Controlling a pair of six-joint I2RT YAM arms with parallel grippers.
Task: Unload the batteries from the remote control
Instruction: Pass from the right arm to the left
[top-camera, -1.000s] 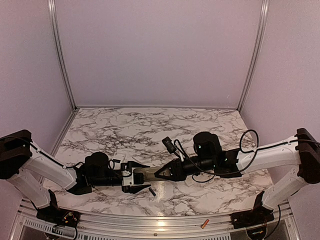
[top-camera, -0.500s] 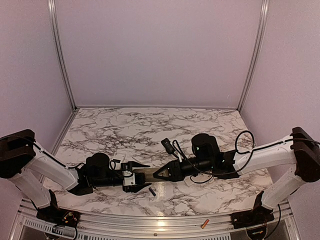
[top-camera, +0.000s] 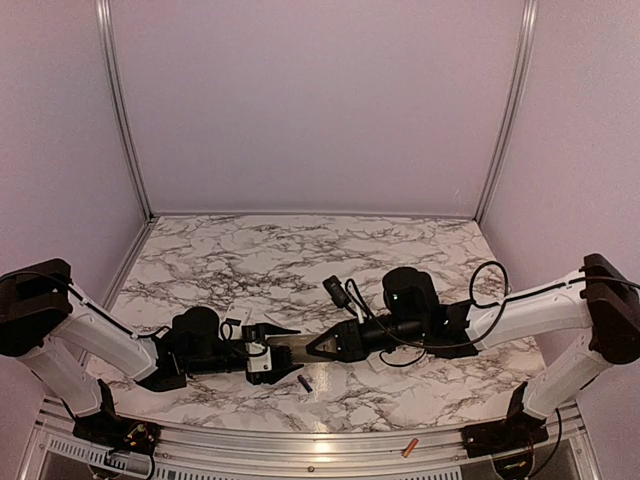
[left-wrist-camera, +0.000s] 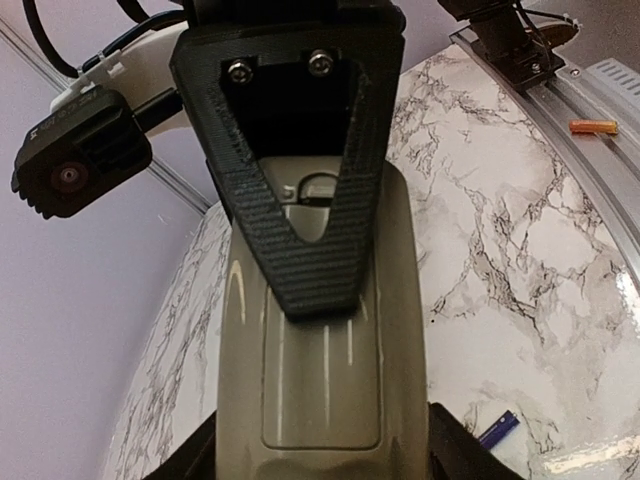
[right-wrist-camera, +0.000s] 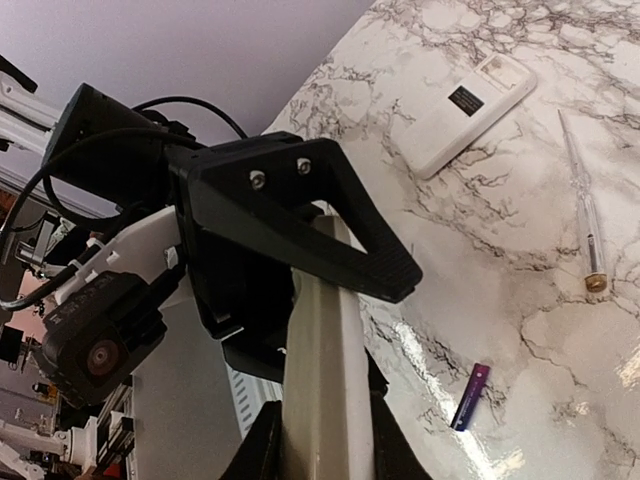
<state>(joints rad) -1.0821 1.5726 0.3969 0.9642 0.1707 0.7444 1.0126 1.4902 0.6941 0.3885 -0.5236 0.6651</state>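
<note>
While left tool (top-camera: 272, 353) is open around the remote and right tool (top-camera: 314, 347) pinches it, a dark battery (top-camera: 305, 383) lies just beside them

top external: high and behind both arm bases, facing forward and down; far enough to take in the whole bench (top-camera: 300, 250) up to the back wall (top-camera: 320, 100).
left wrist: close in, looking along the remote (left-wrist-camera: 320, 380) at the right hand (left-wrist-camera: 315, 280).
right wrist: close in, looking back along it at the left hand (right-wrist-camera: 350, 250).
shared: all three catch the remote and the dark blue battery (left-wrist-camera: 497, 428) beside it.
</note>
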